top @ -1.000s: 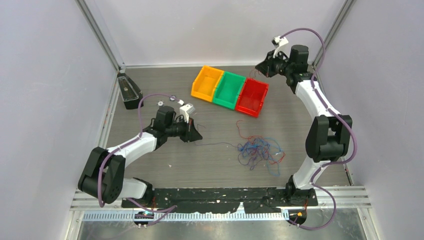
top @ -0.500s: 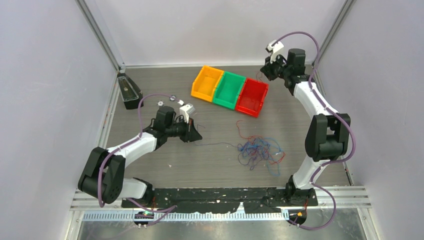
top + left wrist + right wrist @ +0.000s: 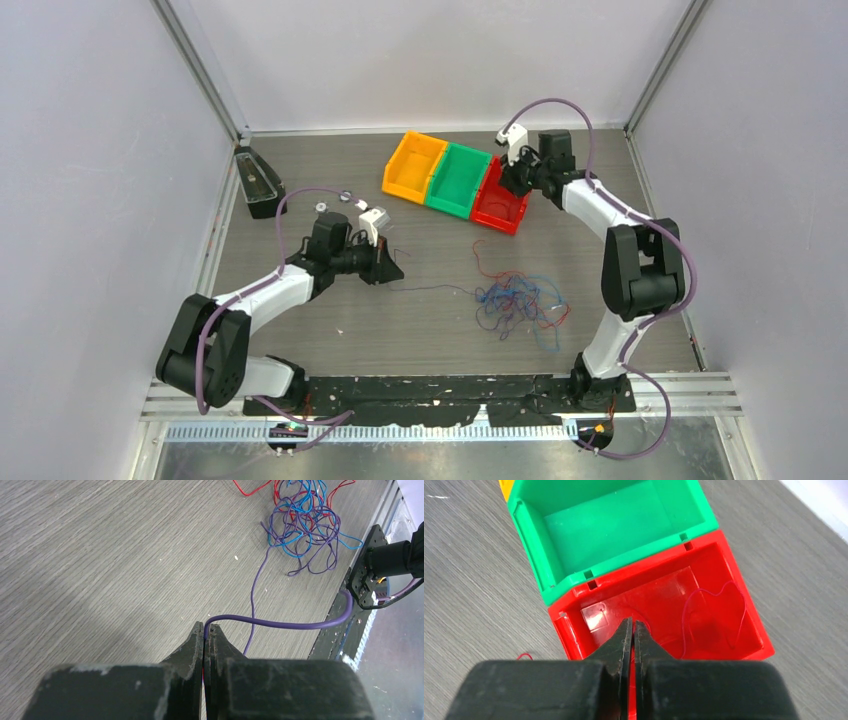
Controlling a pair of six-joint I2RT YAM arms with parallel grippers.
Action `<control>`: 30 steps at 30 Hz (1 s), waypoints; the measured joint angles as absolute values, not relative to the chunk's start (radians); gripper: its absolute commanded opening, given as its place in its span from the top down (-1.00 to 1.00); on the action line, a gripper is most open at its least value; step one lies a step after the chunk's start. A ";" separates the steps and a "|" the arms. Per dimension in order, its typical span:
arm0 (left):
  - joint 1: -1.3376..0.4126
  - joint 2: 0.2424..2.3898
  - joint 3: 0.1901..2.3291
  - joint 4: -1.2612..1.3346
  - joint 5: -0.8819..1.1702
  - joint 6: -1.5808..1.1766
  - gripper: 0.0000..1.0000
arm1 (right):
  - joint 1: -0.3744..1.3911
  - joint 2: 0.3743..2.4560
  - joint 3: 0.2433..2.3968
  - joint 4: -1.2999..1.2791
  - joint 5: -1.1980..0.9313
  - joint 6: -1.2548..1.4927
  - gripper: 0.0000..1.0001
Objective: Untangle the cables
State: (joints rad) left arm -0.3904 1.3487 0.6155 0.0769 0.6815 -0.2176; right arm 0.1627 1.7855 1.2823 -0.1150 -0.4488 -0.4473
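The left gripper [image 3: 205,630] has its jaws pinched shut on a purple cable [image 3: 252,595], which trails over open surface [image 3: 420,330] to the tangled cables [image 3: 515,300] right of centre, clear of every edge. The right gripper [image 3: 632,625] hangs over the red bin [image 3: 664,595] inside its rim, jaws pressed together; whether they pinch a strand I cannot tell.

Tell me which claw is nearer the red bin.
Right. The right claw hangs shut directly above the red bin; the left claw is well away toward the table's left, pinching a purple cable.
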 measured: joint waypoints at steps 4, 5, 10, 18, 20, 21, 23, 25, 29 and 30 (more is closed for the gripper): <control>-0.390 1.349 0.616 0.077 0.681 -0.209 1.00 | 0.159 1.818 1.291 -0.149 -0.446 -0.445 0.89; -0.390 1.349 0.616 0.077 0.681 -0.208 1.00 | 0.157 1.832 1.299 -0.160 -0.444 -0.444 0.89; -0.390 1.349 0.616 0.077 0.681 -0.205 1.00 | 0.156 1.930 1.367 -0.238 -0.419 -0.442 0.80; -0.390 1.349 0.616 0.076 0.681 -0.204 1.00 | 0.157 1.951 1.415 -0.340 -0.395 -0.440 -0.03; -0.390 1.349 0.616 0.076 0.681 -0.204 1.00 | 0.157 1.945 1.431 -0.362 -0.400 -0.439 -0.17; -0.390 1.349 0.616 0.076 0.680 -0.204 1.00 | 0.157 1.937 1.441 -0.379 -0.405 -0.437 -0.26; -0.390 1.349 0.616 0.076 0.678 -0.202 1.00 | 0.157 1.915 1.457 -0.410 -0.417 -0.435 -0.41; -0.390 1.349 0.616 0.073 0.673 -0.200 1.00 | 0.158 1.883 1.476 -0.443 -0.429 -0.432 -0.55; -0.379 1.349 0.617 0.054 0.654 -0.196 1.00 | 0.158 1.774 1.504 -0.510 -0.451 -0.436 -0.82; -0.374 1.349 0.618 0.045 0.646 -0.192 1.00 | 0.158 1.744 1.504 -0.530 -0.454 -0.442 -0.85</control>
